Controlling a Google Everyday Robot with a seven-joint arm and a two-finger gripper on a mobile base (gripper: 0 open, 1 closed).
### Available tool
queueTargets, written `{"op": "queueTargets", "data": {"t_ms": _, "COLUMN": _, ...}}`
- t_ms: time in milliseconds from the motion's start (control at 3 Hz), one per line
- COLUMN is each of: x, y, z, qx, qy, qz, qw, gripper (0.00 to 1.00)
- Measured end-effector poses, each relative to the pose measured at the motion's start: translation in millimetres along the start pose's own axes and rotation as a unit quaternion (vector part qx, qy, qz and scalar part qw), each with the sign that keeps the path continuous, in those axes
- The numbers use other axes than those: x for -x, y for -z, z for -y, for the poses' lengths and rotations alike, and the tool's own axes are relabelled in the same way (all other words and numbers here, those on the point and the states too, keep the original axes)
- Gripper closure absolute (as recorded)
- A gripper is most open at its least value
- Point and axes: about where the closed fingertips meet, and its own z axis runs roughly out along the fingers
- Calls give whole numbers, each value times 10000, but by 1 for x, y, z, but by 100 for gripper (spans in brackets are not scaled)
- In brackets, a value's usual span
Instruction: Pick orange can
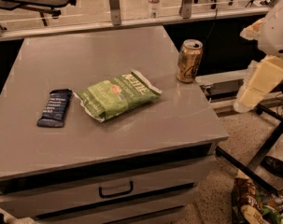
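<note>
clearly "kettle" on green bag (116,96); gripper (248,97) hangs apart from orange can (189,61)

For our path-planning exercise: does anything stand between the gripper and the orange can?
Nothing visible does. The gripper hangs right of the table; the orange can stands at that edge, open space between.

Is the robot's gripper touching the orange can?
Apart. The camera view shows the gripper out beyond the table's right edge, with open space between it and the orange can standing near that edge.
</note>
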Motion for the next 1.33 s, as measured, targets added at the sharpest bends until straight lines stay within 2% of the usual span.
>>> {"op": "queueTargets", "data": {"t_ms": 333, "x": 10, "y": -16, "z": 31, "qx": -110, "qy": -19, "qz": 408, "qw": 9991, "gripper": 0}}
{"op": "queueTargets", "data": {"t_ms": 667, "x": 25, "y": -41, "z": 77, "qx": -98, "qy": -192, "qz": 1070, "qw": 9940, "gripper": 0}}
{"op": "queueTargets", "data": {"t_ms": 1000, "x": 37, "y": -69, "z": 109, "qx": 55, "qy": -457, "qz": 1625, "qw": 9856, "gripper": 0}}
{"op": "queueTargets", "data": {"t_ms": 1333, "x": 42, "y": -94, "z": 127, "qx": 218, "qy": -663, "qz": 1984, "qw": 9776, "gripper": 0}}
